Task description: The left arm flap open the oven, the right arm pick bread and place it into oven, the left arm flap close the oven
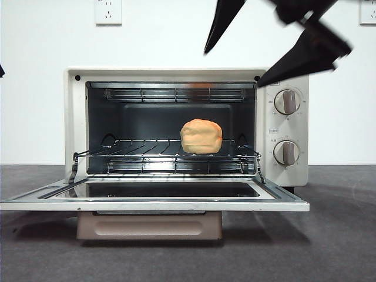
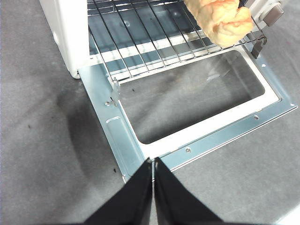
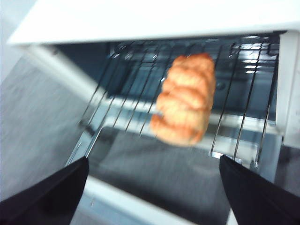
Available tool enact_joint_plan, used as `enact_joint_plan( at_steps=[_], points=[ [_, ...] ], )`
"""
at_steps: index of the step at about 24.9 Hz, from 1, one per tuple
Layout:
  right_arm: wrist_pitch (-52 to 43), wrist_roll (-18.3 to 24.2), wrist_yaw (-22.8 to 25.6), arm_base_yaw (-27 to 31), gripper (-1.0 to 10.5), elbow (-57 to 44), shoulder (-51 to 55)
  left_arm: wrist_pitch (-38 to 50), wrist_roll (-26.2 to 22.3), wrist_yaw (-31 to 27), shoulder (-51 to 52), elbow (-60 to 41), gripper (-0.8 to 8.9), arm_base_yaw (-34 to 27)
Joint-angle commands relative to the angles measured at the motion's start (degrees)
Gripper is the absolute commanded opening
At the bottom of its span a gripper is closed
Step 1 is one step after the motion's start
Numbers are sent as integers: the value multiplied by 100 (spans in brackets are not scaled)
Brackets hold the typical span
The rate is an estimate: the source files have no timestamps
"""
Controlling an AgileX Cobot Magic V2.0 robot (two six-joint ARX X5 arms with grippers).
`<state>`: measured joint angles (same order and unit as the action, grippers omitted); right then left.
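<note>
The cream-white oven (image 1: 76,117) stands with its glass door (image 1: 153,204) flapped down flat. The golden bread (image 1: 201,136) lies on the wire rack (image 1: 147,147) inside, toward the right side. My right gripper (image 1: 232,68) is open and empty, hanging above and in front of the oven's upper right. In the right wrist view its jaws (image 3: 153,158) stand wide apart, off the bread (image 3: 185,101). My left gripper (image 2: 152,160) is shut and empty, above the front edge of the open door (image 2: 206,140). The bread (image 2: 222,18) shows there too.
Two grey knobs (image 1: 288,101) sit on the oven's right panel. The open door sticks out toward the table's front. The grey table top (image 1: 341,235) lies around the oven. A wall socket (image 1: 108,10) is on the white wall behind.
</note>
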<state>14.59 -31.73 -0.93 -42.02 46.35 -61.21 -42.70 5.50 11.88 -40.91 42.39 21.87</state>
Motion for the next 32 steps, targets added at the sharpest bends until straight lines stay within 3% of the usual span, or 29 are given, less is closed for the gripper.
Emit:
enact_joint_plan(
  at_steps=[1,8,14,28,32],
  points=[
    [431,428,-103,-59,445,103,437,26,-28,7,-26,24,15,17],
    [1727,957,-216,-59,445,103,1606,125,-28,7,-24,24,15,17],
    [2509,1143,-205,-59,444,103,2264,267,-26,7,-26,24,16,15],
    [2664,1141,-208,-59,444,103,2463,492,24,2,-28,26,15,13],
    [2664,1143,-210,-59,444,103,2465,474,280,2,-57,-42,14,-116]
  ],
)
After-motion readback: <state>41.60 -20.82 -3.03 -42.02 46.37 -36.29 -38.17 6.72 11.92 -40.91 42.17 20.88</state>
